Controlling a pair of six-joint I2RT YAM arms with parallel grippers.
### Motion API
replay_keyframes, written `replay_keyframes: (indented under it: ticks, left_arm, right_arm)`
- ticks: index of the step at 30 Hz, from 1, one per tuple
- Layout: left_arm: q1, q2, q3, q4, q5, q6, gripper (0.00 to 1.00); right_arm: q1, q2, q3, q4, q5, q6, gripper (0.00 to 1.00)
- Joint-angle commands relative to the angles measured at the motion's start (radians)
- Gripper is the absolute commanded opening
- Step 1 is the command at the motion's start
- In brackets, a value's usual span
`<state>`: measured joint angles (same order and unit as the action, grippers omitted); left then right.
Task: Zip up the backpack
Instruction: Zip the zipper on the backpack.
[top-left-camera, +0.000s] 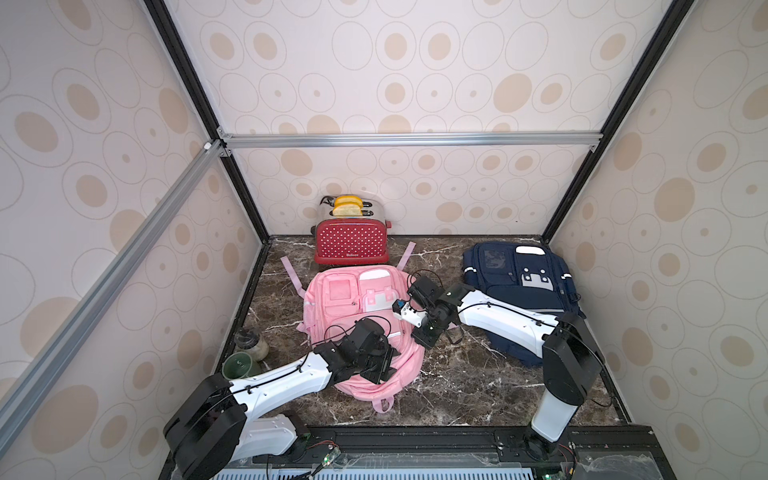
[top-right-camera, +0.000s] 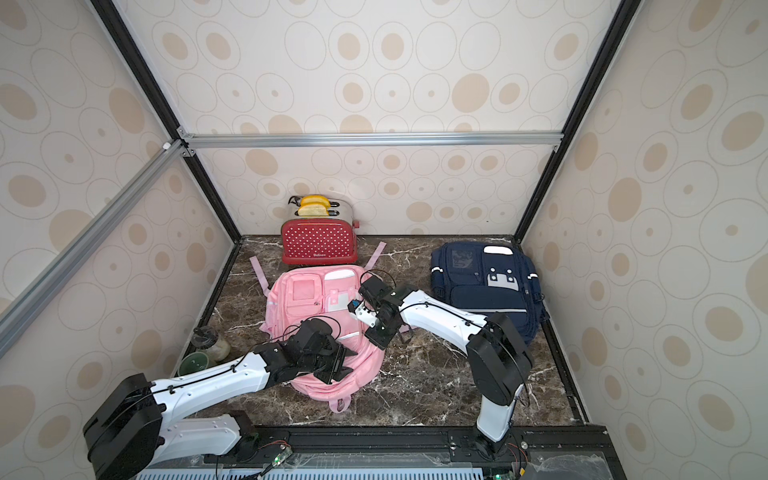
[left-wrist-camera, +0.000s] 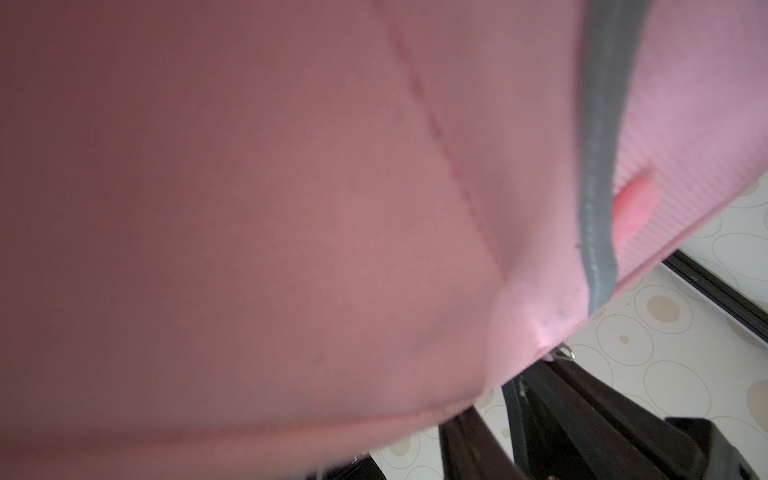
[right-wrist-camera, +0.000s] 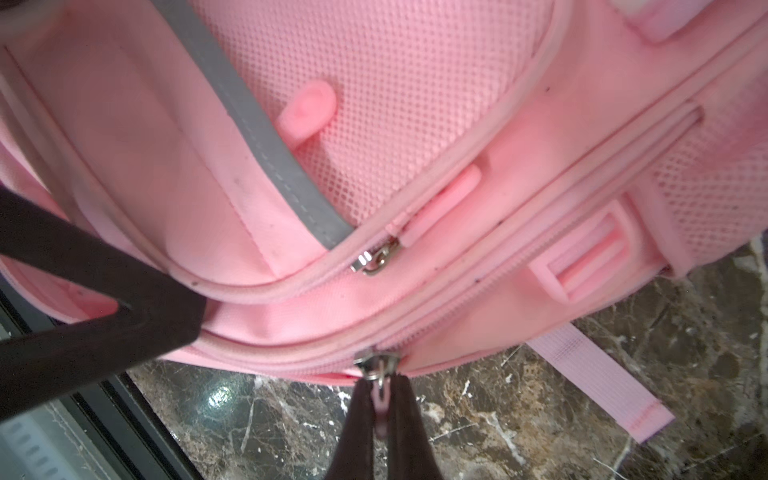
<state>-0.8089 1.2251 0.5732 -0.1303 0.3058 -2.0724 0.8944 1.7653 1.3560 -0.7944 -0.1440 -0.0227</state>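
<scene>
Centrally, pink fabric backpack (top-left-camera: 332, 316), right gripper (right-wrist-camera: 381, 380) pinching its pink zipper pull (right-wrist-camera: 380, 405), left gripper (top-left-camera: 388, 365) spread unclear, red polka-dot toaster (top-left-camera: 351, 245) holding two bread slices (top-left-camera: 348, 206).

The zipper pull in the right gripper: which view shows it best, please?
Right wrist view: the zipper pull sits close in the shut right gripper. In both top views it is indiscernible; the left wrist view shows mostly blurred pink backpack.

The toaster (top-left-camera: 351, 245) stands at the back of the worktop (top-left-camera: 457, 374), bread (top-left-camera: 348, 206) in its slots. Just before it lies a backpack (top-left-camera: 332, 316); right of the toaster, a second backpack (top-left-camera: 519, 286); left and nearer, a jar (top-left-camera: 253, 343) and a cup (top-left-camera: 240, 365).
</scene>
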Motion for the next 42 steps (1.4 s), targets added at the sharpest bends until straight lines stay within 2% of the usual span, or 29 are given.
replay_keyframes:
  ticks: [1, 3, 5, 6, 13, 19, 23, 29, 32, 33, 34, 35, 36, 37, 39, 41, 42]
  left_arm:
    - [-0.010, 0.025, -0.044, -0.024, -0.016, -0.055, 0.35]
    - [-0.010, 0.025, -0.051, -0.030, -0.021, -0.050, 0.23]
    - [-0.010, 0.018, -0.060, -0.037, -0.035, -0.041, 0.02]
    - [-0.009, 0.014, -0.065, -0.043, -0.039, -0.035, 0.00]
    - [-0.009, -0.130, -0.083, -0.218, -0.105, 0.008, 0.00]
    - [-0.009, -0.220, -0.077, -0.306, -0.092, 0.060, 0.00]
    - [-0.009, -0.199, -0.052, -0.295, -0.049, 0.101, 0.00]
    - [-0.009, -0.147, -0.005, -0.274, -0.005, 0.155, 0.00]
    - [-0.010, -0.140, -0.006, -0.241, -0.003, 0.167, 0.00]
    - [-0.010, -0.136, -0.004, -0.231, 0.000, 0.176, 0.02]
    - [-0.010, -0.134, 0.005, -0.229, 0.000, 0.193, 0.11]
    - [-0.009, -0.134, 0.025, -0.253, -0.002, 0.224, 0.29]
    - [-0.009, -0.134, 0.052, -0.293, -0.012, 0.257, 0.49]
    - [-0.007, -0.135, 0.075, -0.326, -0.017, 0.286, 0.62]
    - [0.005, -0.139, 0.111, -0.353, -0.024, 0.342, 0.77]
    - [0.033, -0.123, 0.170, -0.403, -0.005, 0.444, 0.97]
    - [0.042, -0.105, 0.232, -0.480, -0.011, 0.519, 0.99]
  right_arm:
    - [0.029, -0.048, 0.009, -0.018, -0.003, -0.011, 0.00]
    - [0.037, -0.059, -0.011, -0.019, 0.001, -0.013, 0.00]
    - [0.038, -0.070, -0.033, -0.023, 0.008, -0.020, 0.00]
    - [0.038, -0.073, -0.042, -0.027, 0.021, -0.026, 0.00]
    - [0.012, -0.029, -0.047, -0.055, 0.229, -0.122, 0.00]
    - [-0.130, 0.026, 0.005, 0.005, 0.271, -0.168, 0.00]
    - [-0.199, 0.126, 0.114, 0.022, 0.270, -0.193, 0.00]
    - [-0.242, 0.260, 0.260, 0.042, 0.272, -0.191, 0.00]
    - [-0.243, 0.264, 0.282, 0.008, 0.240, -0.168, 0.00]
    - [-0.243, 0.249, 0.263, 0.011, 0.224, -0.158, 0.00]
    - [-0.243, 0.232, 0.242, 0.013, 0.219, -0.148, 0.03]
    - [-0.243, 0.208, 0.221, 0.007, 0.213, -0.136, 0.14]
    - [-0.243, 0.182, 0.202, 0.000, 0.201, -0.123, 0.33]
    - [-0.243, 0.159, 0.183, -0.007, 0.190, -0.111, 0.41]
    - [-0.244, 0.103, 0.161, -0.032, 0.158, -0.087, 0.45]
    - [-0.243, 0.052, 0.143, -0.055, 0.151, -0.062, 0.54]
    - [-0.244, 0.028, 0.137, -0.070, 0.145, -0.048, 0.55]
